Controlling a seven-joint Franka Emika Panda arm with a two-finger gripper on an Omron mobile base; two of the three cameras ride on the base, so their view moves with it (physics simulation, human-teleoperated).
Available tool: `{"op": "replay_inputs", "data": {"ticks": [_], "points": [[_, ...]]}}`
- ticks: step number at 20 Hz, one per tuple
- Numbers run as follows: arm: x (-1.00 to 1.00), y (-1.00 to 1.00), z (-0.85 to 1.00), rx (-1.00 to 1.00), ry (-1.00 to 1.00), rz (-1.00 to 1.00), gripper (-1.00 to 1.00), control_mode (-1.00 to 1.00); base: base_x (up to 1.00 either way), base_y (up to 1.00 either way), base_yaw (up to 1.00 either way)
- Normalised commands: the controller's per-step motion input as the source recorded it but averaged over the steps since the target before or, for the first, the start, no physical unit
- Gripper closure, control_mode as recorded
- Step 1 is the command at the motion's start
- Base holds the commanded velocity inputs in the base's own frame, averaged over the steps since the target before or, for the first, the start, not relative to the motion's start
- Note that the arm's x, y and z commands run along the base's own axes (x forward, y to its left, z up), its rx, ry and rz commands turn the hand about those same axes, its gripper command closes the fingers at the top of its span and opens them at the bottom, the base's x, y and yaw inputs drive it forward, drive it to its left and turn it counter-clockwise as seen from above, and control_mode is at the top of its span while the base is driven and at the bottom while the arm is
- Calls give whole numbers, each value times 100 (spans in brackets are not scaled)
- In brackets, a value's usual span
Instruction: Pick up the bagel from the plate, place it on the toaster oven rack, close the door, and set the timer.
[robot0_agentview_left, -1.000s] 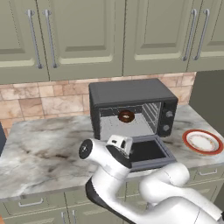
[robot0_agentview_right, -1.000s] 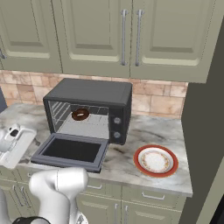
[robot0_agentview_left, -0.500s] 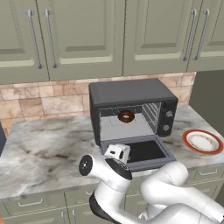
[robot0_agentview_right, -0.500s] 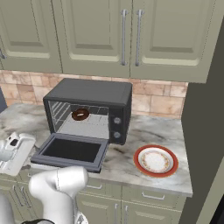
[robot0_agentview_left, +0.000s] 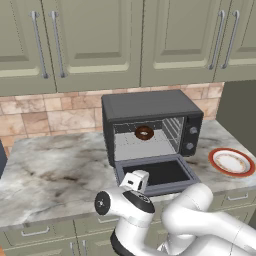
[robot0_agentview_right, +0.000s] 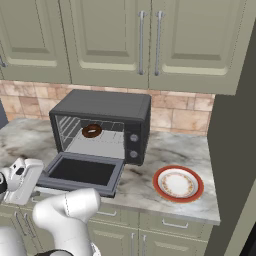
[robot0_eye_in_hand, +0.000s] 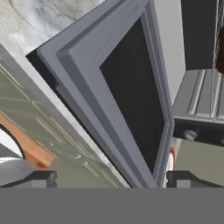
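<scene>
The bagel (robot0_agentview_left: 144, 132) already sat on the toaster oven rack (robot0_agentview_left: 150, 140) inside the open cavity, and the plate (robot0_agentview_left: 231, 161) lay bare on the counter (robot0_agentview_left: 55, 167) well off toward 3 o'clock from the oven. So the step in hand, by my judgement, was closing the door (robot0_agentview_left: 156, 173), which lay dropped flat and level, reaching out over the counter's front edge.

The claw (robot0_eye_in_hand: 109, 179) was spread wide and held nothing. In the hand view its two dark fingertips (robot0_eye_in_hand: 41, 178) stood apart at the bottom, and the door's front rail ran away from between them toward 11 o'clock, with the dark glass (robot0_eye_in_hand: 135, 92) to the 1 o'clock side. In the left base view the white hand (robot0_agentview_left: 134, 181) hung just beside the door's front left corner, at about 7 o'clock from it, low in front of the counter edge.

The door's long axis ran side to side along the oven front, from 9 to 3 o'clock in that view. The hinge lay on the far side, at 12 o'clock from the claw. The coming move likely needs the claw under or against the near rail, pushing it up and away toward the cavity.
</scene>
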Motion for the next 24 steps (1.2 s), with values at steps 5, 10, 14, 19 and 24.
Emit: {"op": "replay_inputs", "data": {"ticks": [5,10,14,19,24], "points": [[26,9,-21,0,-3,0,-100,-100,0,0,0],[32,14,-21,0,0,0,-100,-100,0,0,0],[33,14,-15,0,0,0,-100,-100,0,0,0],[33,13,-17,0,0,0,-100,-100,0,0,0],[32,11,-12,0,0,0,-100,-100,0,0,0]]}}
